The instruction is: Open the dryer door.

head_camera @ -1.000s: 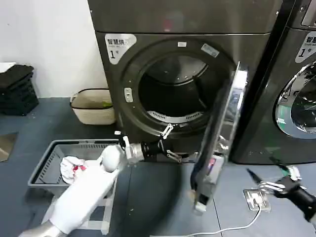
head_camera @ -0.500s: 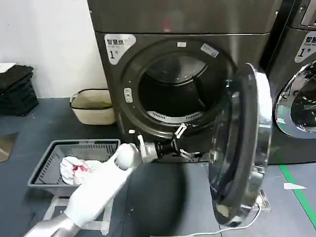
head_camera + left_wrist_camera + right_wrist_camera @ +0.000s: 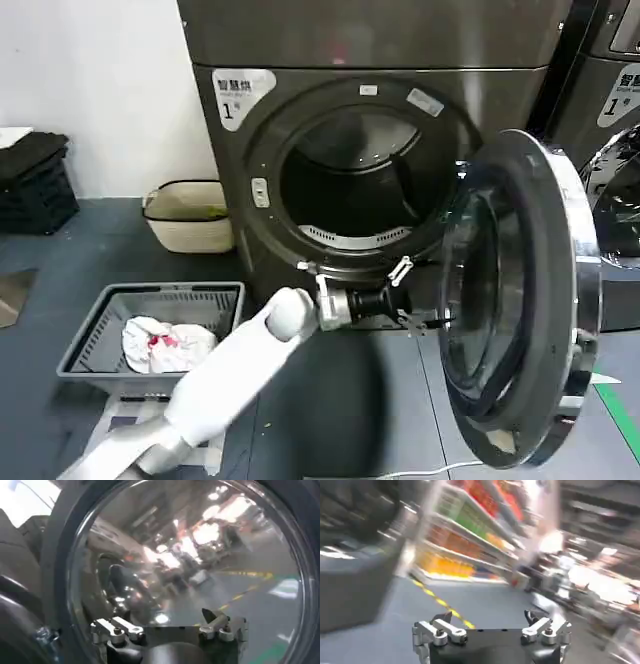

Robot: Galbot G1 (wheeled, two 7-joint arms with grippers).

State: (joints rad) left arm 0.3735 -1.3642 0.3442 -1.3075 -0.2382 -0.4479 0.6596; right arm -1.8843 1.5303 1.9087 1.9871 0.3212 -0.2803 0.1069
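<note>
A: Since the dryer door (image 3: 520, 300) already stands swung out to the right of the drum opening (image 3: 355, 185), hinged on that side with its inner glass facing the drum, what is left for the robot to get right?

B: Mostly the finish of the push. The left end effector (image 3: 412, 292) sits low in front of the drum opening, at the door's inner face, with its fingers (image 3: 116, 629) spread apart and gripping nothing. In the left wrist view the bulging glass looms right ahead of those fingers.

A: So it should press on the glass?

B: Better on the rim or frame beside the glass, judging by how the curved pane would let a fingertip slide. A slow sweep away from the drum opening, following the door's arc around its hinge, looks like the safest way.

A: Any hazard near the door?

B: The second machine (image 3: 600, 130) stands just right of the door, so the swing should stop short of it.

A: And the right end effector (image 3: 490, 630)?

B: Open too, holding nothing, facing a blurred room; its place relative to the door cannot be told.
</note>
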